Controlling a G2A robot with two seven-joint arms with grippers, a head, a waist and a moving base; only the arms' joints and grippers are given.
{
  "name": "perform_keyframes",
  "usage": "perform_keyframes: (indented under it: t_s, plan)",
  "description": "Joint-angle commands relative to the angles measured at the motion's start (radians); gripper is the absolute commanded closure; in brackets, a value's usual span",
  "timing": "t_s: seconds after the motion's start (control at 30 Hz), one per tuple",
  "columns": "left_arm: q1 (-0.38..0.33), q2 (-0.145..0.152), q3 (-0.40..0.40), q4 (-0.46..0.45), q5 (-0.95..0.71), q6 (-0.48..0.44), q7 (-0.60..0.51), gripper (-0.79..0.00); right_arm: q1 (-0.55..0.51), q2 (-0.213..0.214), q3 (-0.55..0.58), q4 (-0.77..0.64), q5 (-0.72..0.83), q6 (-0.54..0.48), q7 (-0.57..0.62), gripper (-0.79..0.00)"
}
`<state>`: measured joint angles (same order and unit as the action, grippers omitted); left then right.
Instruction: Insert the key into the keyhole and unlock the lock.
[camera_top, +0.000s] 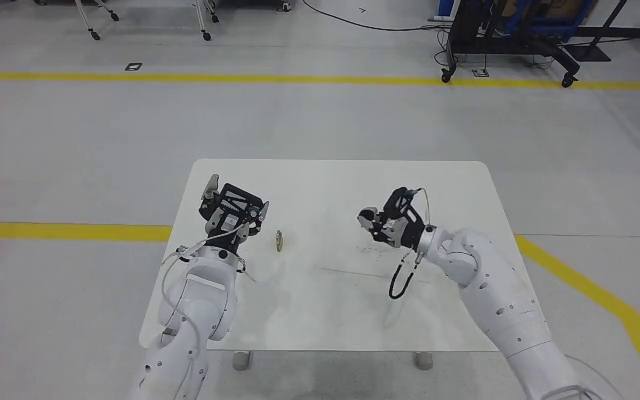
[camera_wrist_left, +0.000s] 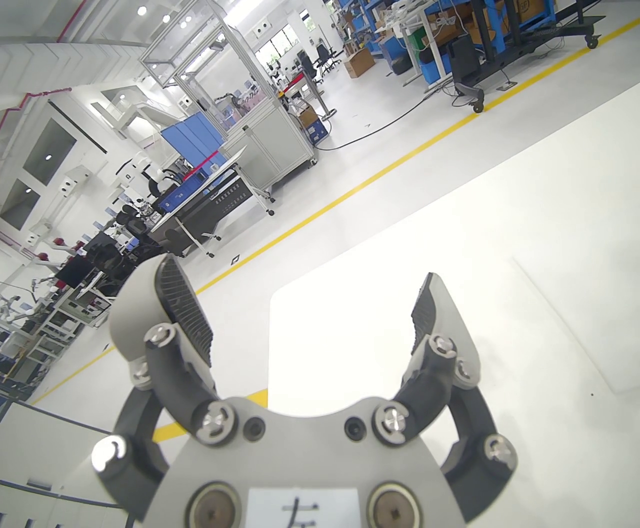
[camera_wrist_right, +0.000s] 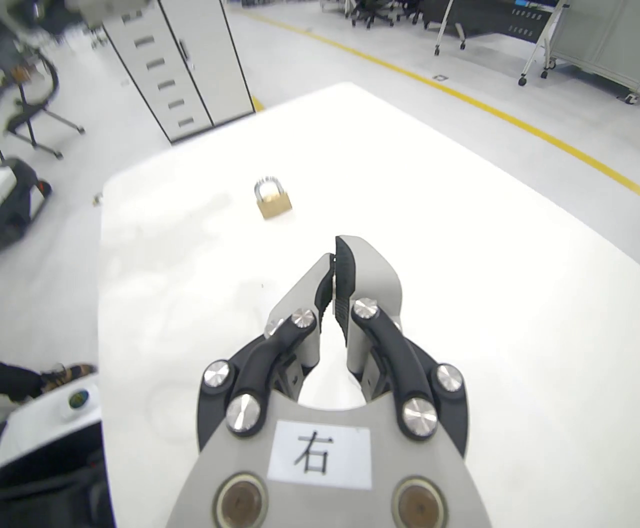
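A small brass padlock (camera_top: 280, 240) with a silver shackle (camera_wrist_right: 269, 185) lies on the white table (camera_top: 330, 310), left of the middle. In the right wrist view the padlock (camera_wrist_right: 273, 201) lies ahead of my right gripper (camera_wrist_right: 334, 252), a good gap away. The right gripper (camera_top: 363, 218) is shut, its pads meeting at the tips; a thin silvery key shows between them. My left gripper (camera_top: 237, 198) sits just left of the padlock, open, pointing toward the table's far edge. In the left wrist view the left gripper (camera_wrist_left: 300, 280) has nothing between its fingers.
A black cable (camera_top: 402, 278) loops from the right arm down to the table. A grey drawer cabinet (camera_wrist_right: 175, 65) stands on the floor beyond the table's left side. A thin clear sheet (camera_wrist_left: 575, 320) lies on the table near the middle.
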<state>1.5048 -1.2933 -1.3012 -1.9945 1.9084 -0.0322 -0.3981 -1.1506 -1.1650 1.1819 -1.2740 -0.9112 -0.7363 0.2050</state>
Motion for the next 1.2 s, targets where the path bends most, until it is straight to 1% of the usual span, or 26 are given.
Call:
perform_keyframes:
  t_s: [0.0,0.2,0.27,0.3,0.37,0.4,0.43,0.5,0.57,0.6,0.67,0.73,0.77,0.8,0.83,1.0,1.03,1.1,1.13,1.17]
  plan:
    - [0.000,0.000,0.000,0.000,0.000,0.000,0.000,-0.785,0.000,0.000,0.001,-0.002,0.016,0.004,0.000,0.000]
    - [0.000,0.000,0.000,0.000,0.000,0.000,0.000,-0.785,0.000,0.000,0.001,-0.002,0.016,0.004,0.000,0.000]
    - [0.003,0.002,-0.003,0.001,0.027,-0.005,0.011,-0.785,0.000,0.000,0.001,-0.002,0.016,0.004,0.000,0.000]
    - [0.013,0.001,0.000,-0.001,-0.003,-0.009,0.022,-0.785,0.000,0.000,0.001,-0.002,0.016,0.004,0.000,0.000]
    - [0.026,-0.004,-0.014,0.004,-0.135,-0.011,-0.007,-0.785,-0.004,-0.001,0.004,-0.006,0.029,0.014,-0.016,0.000]
    - [0.026,-0.007,-0.022,0.006,-0.214,-0.019,-0.028,-0.785,-0.019,-0.006,0.001,-0.011,0.118,-0.015,-0.063,0.000]
    - [0.024,-0.011,-0.032,0.005,-0.324,-0.027,-0.059,-0.785,-0.024,-0.011,-0.002,0.001,0.207,-0.049,-0.083,0.000]
    - [0.010,-0.020,-0.066,-0.002,-0.615,-0.024,-0.128,-0.785,-0.016,-0.017,-0.006,0.030,0.328,-0.076,-0.100,0.000]
    - [-0.011,-0.030,-0.110,0.018,-0.953,0.012,-0.212,-0.785,-0.003,-0.026,-0.016,0.066,0.458,-0.106,-0.121,0.000]
    - [-0.026,-0.032,-0.132,0.031,-1.096,0.005,-0.256,-0.785,0.004,-0.030,-0.021,0.083,0.497,-0.111,-0.131,0.000]
    - [-0.050,-0.031,-0.164,0.074,-1.283,-0.019,-0.354,-0.785,0.013,-0.040,-0.042,0.114,0.583,-0.137,-0.145,0.000]
    - [-0.068,-0.033,-0.188,0.121,-1.514,-0.015,-0.426,-0.785,0.029,-0.049,-0.061,0.143,0.652,-0.169,-0.143,0.000]
    - [-0.083,-0.031,-0.204,0.139,-1.574,-0.010,-0.456,-0.785,0.036,-0.052,-0.071,0.155,0.683,-0.190,-0.134,0.000]
    - [-0.095,-0.027,-0.212,0.153,-1.590,-0.011,-0.495,-0.785,0.036,-0.052,-0.071,0.155,0.683,-0.190,-0.134,0.000]
    - [-0.099,-0.026,-0.215,0.156,-1.591,-0.011,-0.505,-0.785,0.036,-0.052,-0.071,0.155,0.683,-0.190,-0.134,0.000]
    - [-0.099,-0.026,-0.215,0.156,-1.591,-0.011,-0.505,-0.785,0.036,-0.052,-0.071,0.155,0.683,-0.190,-0.134,0.000]
    - [-0.093,-0.028,-0.208,0.153,-1.633,-0.013,-0.491,-0.785,0.036,-0.052,-0.071,0.155,0.683,-0.190,-0.134,0.000]
    - [-0.081,-0.031,-0.193,0.167,-1.695,0.013,-0.473,-0.785,0.036,-0.052,-0.071,0.155,0.683,-0.190,-0.134,0.000]
    - [-0.079,-0.034,-0.179,0.179,-1.751,0.026,-0.474,-0.785,0.028,-0.054,-0.075,0.151,0.707,-0.182,-0.140,0.000]
    - [-0.080,-0.035,-0.169,0.192,-1.783,0.033,-0.472,-0.785,0.012,-0.060,-0.088,0.144,0.782,-0.166,-0.144,0.000]
